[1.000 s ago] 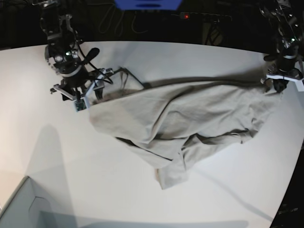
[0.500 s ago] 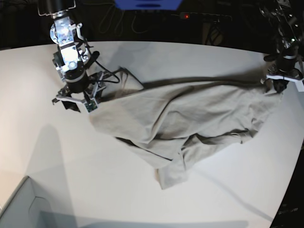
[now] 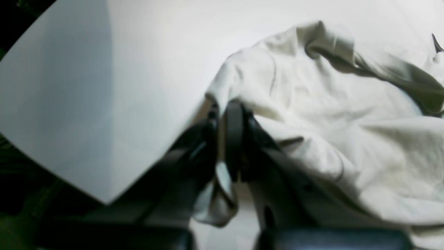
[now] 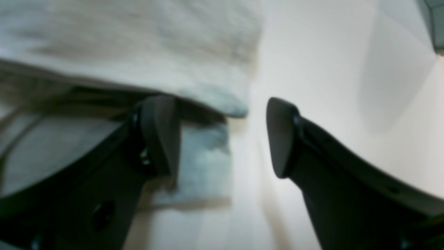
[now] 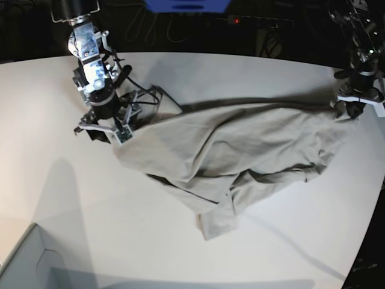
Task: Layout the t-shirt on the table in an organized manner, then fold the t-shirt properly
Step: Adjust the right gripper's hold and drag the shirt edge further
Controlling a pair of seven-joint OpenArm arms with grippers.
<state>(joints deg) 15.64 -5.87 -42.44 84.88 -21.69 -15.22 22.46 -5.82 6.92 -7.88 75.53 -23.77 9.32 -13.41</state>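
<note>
In the base view, the grey box corner (image 5: 24, 265) sits at the lower left edge of the white worktop (image 5: 90, 205). Further up on that side, the right hand (image 5: 103, 131) stands at the near left corner of the t-shirt (image 5: 240, 150), its jaws spread apart and gripping nothing. In its wrist view the two dark fingers (image 4: 159, 139) are well separated, with one at the shirt's edge (image 4: 138, 52) and the other over bare worktop (image 4: 312, 69). The t-shirt lies crumpled across the middle of the worktop, with folds bunched in its centre and one flap reaching toward the near edge. At the far right, the left hand (image 5: 354, 107) is clenched on the shirt's corner; its wrist view shows the fingers (image 3: 234, 139) pressed together with cloth (image 3: 329, 114) pinched between them
</note>
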